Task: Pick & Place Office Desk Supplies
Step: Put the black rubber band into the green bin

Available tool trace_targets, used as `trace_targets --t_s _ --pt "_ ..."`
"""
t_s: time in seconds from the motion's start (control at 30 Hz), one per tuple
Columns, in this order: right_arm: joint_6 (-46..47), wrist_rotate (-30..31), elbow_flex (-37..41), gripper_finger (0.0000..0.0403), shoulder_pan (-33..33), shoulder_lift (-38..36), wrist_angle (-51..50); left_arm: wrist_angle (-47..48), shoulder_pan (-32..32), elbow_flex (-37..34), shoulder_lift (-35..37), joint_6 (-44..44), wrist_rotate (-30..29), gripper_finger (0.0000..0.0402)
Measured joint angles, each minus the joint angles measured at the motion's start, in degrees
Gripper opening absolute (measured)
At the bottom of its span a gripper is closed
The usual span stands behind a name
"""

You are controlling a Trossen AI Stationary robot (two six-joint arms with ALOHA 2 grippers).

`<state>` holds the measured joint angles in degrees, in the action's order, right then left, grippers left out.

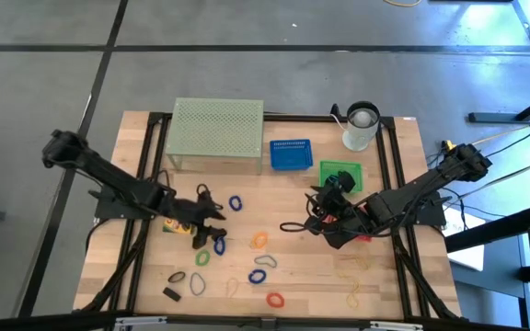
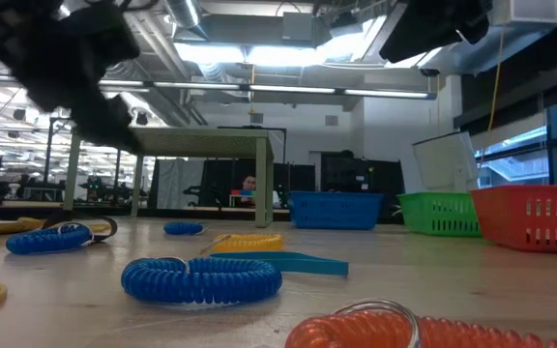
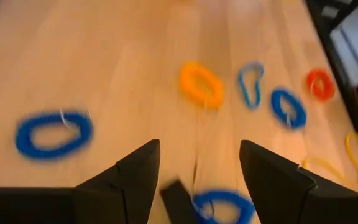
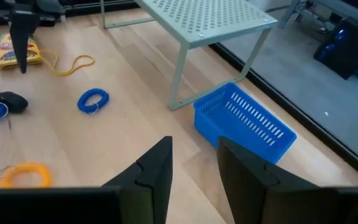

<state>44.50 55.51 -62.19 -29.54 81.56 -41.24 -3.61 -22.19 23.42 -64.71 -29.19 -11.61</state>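
Note:
Coloured loops lie loose on the wooden table: a blue coil, an orange one, a green one, and a red-orange one. A yellow-green card box lies by the left arm. A black clip lies near the front. My left gripper is open and empty, low over the table, with a blue loop and a black piece below its gap. My right gripper is open and empty, right of centre, facing the blue basket.
The pale green mesh stand stands at the far side, with the blue basket, a green basket and a white cup to its right. A red basket shows in the low view. Yellow bands lie at the front right.

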Motion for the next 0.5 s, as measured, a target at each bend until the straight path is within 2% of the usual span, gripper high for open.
trace_targets --t_s 0.23,0.5 --pt "1.2 0.0 0.0 0.0128 0.0 0.0 0.1 9.3 -2.6 0.0 -0.9 -4.4 -0.7 0.0217" --pt "2.3 -0.2 0.0 0.0128 0.0 0.0 0.1 10.7 -5.3 0.0 -0.9 -8.6 0.5 0.0217"
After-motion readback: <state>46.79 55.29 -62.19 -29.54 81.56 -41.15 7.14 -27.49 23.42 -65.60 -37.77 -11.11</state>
